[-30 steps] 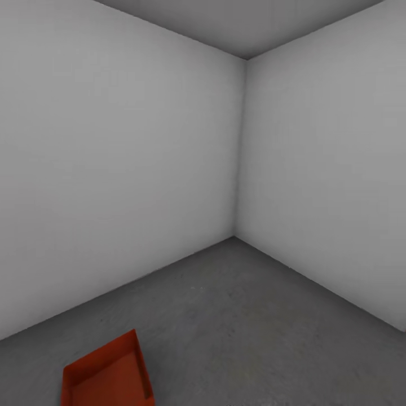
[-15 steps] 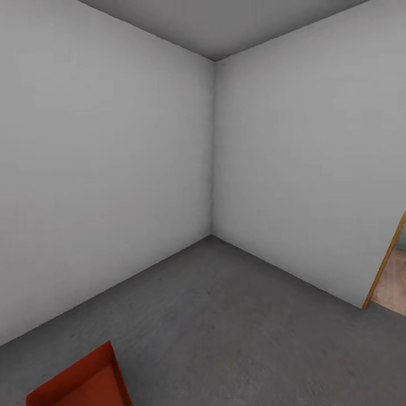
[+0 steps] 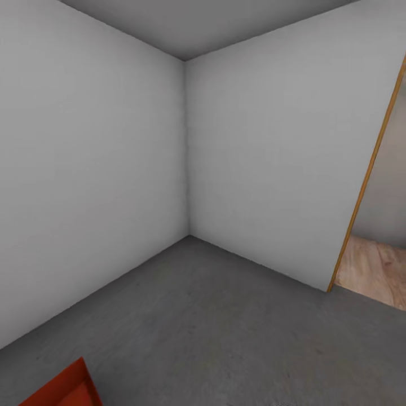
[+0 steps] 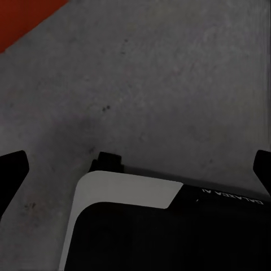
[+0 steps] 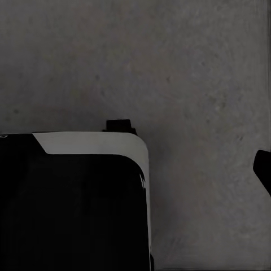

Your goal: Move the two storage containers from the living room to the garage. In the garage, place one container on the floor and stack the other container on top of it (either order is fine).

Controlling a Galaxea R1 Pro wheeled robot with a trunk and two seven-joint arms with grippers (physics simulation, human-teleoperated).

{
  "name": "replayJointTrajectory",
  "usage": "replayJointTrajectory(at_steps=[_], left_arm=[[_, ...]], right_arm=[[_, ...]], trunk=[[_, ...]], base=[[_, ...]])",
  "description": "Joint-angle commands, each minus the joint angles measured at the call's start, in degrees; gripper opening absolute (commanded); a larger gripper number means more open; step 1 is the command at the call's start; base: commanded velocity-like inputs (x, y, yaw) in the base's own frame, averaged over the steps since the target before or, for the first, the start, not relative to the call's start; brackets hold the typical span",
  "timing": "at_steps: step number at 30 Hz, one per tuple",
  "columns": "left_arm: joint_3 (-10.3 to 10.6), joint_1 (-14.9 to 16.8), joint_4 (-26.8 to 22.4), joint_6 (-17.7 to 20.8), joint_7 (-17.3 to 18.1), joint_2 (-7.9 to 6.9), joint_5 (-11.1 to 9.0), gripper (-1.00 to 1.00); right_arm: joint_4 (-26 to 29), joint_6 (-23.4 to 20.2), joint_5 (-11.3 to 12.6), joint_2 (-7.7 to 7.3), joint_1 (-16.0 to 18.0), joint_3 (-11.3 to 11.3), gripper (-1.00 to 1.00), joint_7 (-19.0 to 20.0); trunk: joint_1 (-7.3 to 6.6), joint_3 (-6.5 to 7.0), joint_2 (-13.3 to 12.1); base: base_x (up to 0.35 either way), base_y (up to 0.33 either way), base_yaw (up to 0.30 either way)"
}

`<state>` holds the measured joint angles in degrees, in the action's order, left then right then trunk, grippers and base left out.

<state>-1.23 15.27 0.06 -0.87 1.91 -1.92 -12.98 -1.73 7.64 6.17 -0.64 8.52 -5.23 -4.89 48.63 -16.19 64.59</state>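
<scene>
1. Head view: one storage container (image 3: 59,389) sits on the garage floor (image 3: 225,327) at the lower left corner, near the white wall (image 3: 84,169). A doorway (image 3: 378,225) at right opens onto wood planks. The step in hand is probably leaving to fetch the second bin; steer wide of the door frame.
2. Left wrist view: the left gripper (image 4: 135,169) is spread wide and empty over concrete, an orange corner of the container (image 4: 22,20) beyond it.
3. Right wrist view: bare concrete and the robot's base (image 5: 73,203); one finger (image 5: 262,169) shows, so I cannot tell that gripper's opening.
</scene>
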Motion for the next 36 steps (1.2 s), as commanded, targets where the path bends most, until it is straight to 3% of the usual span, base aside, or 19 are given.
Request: replayJointTrajectory(at_steps=[1, 36], left_arm=[[-0.1, 0.0, 0.0, -0.1, 0.2, -0.02, -0.4, 1.00], [-0.1, 0.0, 0.0, -0.1, 0.2, 0.07, -0.4, 1.00]], right_arm=[[-0.2, 0.3, 0.6, 0.02, 0.1, -0.5, 1.00, 0.0], [-0.2, 0.4, 0.6, 0.02, 0.1, -0.5, 1.00, 0.0]], trunk=[[0.00, -0.07, 0.0], [0.00, -0.07, 0.0]], base=[[0.000, 0.000, -0.297], [0.000, 0.000, -0.297]])
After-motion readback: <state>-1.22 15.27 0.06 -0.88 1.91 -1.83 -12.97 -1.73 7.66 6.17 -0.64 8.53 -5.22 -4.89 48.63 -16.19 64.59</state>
